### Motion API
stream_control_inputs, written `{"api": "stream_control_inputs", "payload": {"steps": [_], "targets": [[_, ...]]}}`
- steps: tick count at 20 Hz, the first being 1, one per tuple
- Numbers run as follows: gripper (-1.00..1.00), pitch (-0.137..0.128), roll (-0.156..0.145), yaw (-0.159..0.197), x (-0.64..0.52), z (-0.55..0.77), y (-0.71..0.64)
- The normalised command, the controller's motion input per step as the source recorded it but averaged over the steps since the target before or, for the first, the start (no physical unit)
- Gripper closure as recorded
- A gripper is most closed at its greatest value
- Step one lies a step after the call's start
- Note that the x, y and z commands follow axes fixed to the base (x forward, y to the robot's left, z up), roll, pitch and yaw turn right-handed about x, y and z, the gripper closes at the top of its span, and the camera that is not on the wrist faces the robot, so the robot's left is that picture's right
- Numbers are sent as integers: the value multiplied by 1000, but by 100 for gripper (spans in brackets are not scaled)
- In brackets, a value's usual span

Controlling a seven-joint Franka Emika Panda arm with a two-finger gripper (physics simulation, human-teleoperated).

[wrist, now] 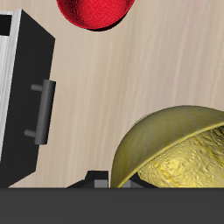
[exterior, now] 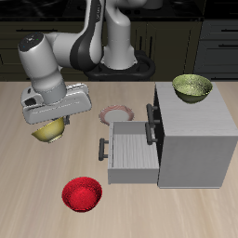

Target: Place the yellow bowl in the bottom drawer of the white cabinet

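Note:
The yellow bowl (exterior: 48,131) hangs tilted under my gripper (exterior: 52,119), which is shut on its rim, above the table and away from the cabinet. In the wrist view the yellow bowl (wrist: 175,150) fills the area close to the gripper, with its speckled inside showing. The white cabinet (exterior: 193,139) stands beside it. Its bottom drawer (exterior: 130,151) is pulled out and open, with a dark bar handle (exterior: 102,149) on its front. The wrist view shows the drawer front (wrist: 22,96) and its handle (wrist: 44,109).
A red bowl (exterior: 81,194) sits near the table's front edge and also shows in the wrist view (wrist: 94,10). A larger olive-yellow bowl (exterior: 192,87) stands on the cabinet top. A pinkish ring-shaped plate (exterior: 116,113) lies behind the open drawer.

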Motion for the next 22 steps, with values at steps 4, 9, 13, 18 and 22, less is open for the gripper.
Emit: {"api": "stream_control_inputs", "payload": {"steps": [4, 9, 13, 18, 22], "targets": [[100, -21, 49, 32, -30, 227, 349], [100, 16, -18, -3, -58, 180, 268], [100, 22, -32, 19, -78, 150, 326], [100, -3, -21, -6, -30, 236, 322], [100, -32, -21, -18, -29, 272, 263]]}}
